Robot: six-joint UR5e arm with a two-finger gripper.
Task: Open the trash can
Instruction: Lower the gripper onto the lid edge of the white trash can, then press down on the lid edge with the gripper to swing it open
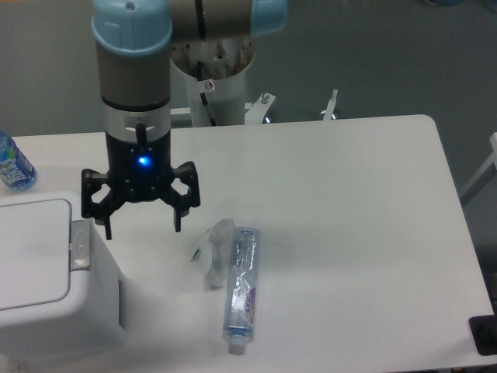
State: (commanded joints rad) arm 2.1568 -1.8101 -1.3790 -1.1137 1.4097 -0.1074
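The gripper [142, 231] is held wide apart near the shut trash can [46, 280], and its grey latch [80, 245] must be pushed next.

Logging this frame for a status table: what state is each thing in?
trash can: lid closed, latch not pressed
gripper: open, empty, in the air beside the latch
clear bottle: lying flat on the table
blue-labelled bottle: upright at the table's edge

No readable text, label on lying bottle [241, 287] blurred, label on standing bottle [13, 165] likewise illegible
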